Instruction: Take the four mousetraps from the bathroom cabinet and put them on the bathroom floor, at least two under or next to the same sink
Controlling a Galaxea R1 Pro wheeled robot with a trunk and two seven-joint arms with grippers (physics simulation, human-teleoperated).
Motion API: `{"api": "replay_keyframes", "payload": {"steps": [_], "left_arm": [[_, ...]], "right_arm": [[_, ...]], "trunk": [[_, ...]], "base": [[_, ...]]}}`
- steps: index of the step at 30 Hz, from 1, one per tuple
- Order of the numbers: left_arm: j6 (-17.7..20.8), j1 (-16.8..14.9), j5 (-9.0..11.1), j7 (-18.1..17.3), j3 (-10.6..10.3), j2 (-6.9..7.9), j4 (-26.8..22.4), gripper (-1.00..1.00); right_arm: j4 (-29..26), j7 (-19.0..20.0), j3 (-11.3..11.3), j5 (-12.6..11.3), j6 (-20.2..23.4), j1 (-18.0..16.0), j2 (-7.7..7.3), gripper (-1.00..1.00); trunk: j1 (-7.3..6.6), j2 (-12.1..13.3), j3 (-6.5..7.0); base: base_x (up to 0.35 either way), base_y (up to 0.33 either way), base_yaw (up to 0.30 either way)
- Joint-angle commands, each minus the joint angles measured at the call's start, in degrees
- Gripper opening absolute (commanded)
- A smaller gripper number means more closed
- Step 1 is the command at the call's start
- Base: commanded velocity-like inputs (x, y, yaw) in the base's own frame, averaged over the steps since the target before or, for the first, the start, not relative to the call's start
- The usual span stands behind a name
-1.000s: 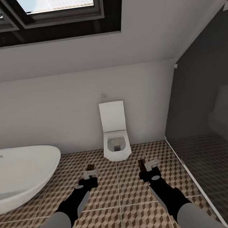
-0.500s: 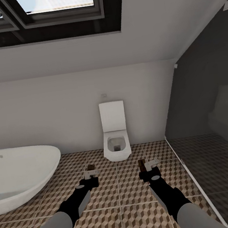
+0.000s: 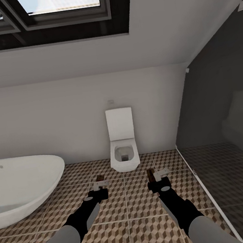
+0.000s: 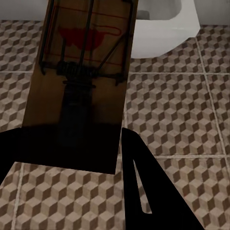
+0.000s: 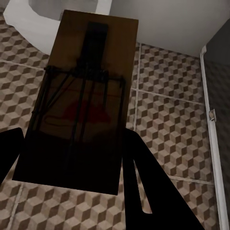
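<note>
Left gripper [image 3: 100, 184] and right gripper [image 3: 157, 175] each clasp a mousetrap [image 4: 81, 72] above the floor [image 3: 142, 211]. None laid down yet; sink unseen.

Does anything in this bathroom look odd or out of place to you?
Only what the robot carries: each gripper holds a mousetrap up over the floor, one in the left gripper (mousetrap), one in the right gripper (mousetrap). The toilet and bathtub look intact, with nothing spilled.

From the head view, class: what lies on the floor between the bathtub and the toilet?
Nothing stands there. In the head view, only bare cube-patterned floor tiles separate the bathtub from the toilet.
</note>
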Motion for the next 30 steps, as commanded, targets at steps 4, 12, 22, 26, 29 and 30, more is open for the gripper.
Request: {"api": "replay_keyframes", "payload": {"steps": [4,12,22,26,29,30], "left_arm": [[0.3,-0.05,0.29,0.66,-0.51,0.05,-0.09,-1.0],[0.3,-0.05,0.29,0.66,-0.51,0.04,0.09,-1.0],[0.3,-0.05,0.29,0.52,-0.57,0.04,0.18,-1.0],[0.3,-0.05,0.29,0.46,-0.59,0.04,0.19,-1.0],[0.3,-0.04,0.29,0.42,-0.6,0.0,0.27,-1.0],[0.3,-0.03,0.29,0.41,-0.6,-0.02,0.42,-1.0]], "right_arm": [[-0.22,-0.14,0.16,0.24,0.46,-0.04,-0.01,-1.0],[-0.27,-0.14,0.16,0.24,0.38,-0.04,-0.02,-1.0],[-0.27,-0.14,0.17,0.21,0.32,-0.04,-0.01,-1.0],[-0.27,-0.14,0.16,0.23,0.29,-0.04,-0.01,-1.0],[-0.27,-0.14,0.16,0.22,0.29,-0.04,-0.01,-1.0],[-0.27,-0.14,0.16,0.23,0.29,-0.04,-0.01,-1.0]], "trunk": [[0.04,-0.13,-0.24],[1.13,-2.13,-1.56],[3.33,-6.14,-4.16],[4.21,-7.75,-5.24],[4.87,-8.95,-6.05],[5.09,-9.35,-6.32]], "base": [[0.0,0.0,0.0],[0.0,0.0,0.0],[0.0,0.0,0.0],[0.0,0.0,0.0],[0.0,0.0,0.0],[0.0,0.0,0.0]]}}
